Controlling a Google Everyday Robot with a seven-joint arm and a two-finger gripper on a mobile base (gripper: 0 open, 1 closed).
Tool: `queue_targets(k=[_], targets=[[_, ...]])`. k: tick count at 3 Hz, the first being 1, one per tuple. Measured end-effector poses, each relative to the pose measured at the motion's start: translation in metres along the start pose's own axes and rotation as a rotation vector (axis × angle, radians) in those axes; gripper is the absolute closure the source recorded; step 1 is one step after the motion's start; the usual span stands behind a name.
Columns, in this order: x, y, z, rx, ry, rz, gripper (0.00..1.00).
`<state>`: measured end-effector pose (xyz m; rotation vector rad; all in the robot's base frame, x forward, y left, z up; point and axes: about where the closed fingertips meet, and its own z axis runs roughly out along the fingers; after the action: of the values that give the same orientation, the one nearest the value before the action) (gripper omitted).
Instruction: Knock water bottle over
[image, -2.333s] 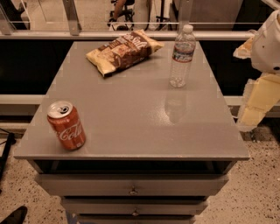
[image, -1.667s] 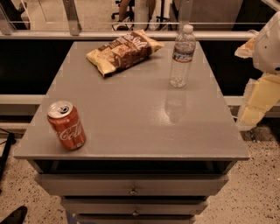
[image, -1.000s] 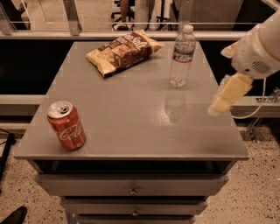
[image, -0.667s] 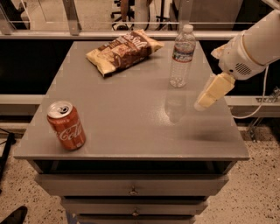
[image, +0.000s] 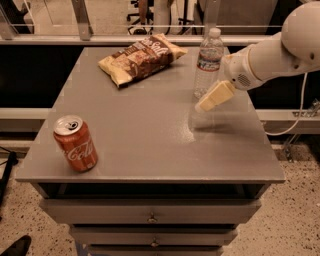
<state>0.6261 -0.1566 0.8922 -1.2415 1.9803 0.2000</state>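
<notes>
Your gripper (image: 207, 101) hangs low over the right side of the grey table (image: 145, 135), angled down to the left from the white arm (image: 272, 52); it stands wide open. Its tip sits just beside the base of the water bottle (image: 208, 60), contact unclear. The bottle stands upright near the far right corner, close to the back edge. Left of it you have bare tabletop up to the chip bag (image: 141, 58). The Coca-Cola can (image: 75, 143) stands well apart, near the front left edge.
</notes>
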Motion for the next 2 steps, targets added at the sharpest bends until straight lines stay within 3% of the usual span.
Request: queue_targets(k=[2], targets=[[-0.025, -0.022, 0.032, 0.023, -0.109, 0.035, 0.00]])
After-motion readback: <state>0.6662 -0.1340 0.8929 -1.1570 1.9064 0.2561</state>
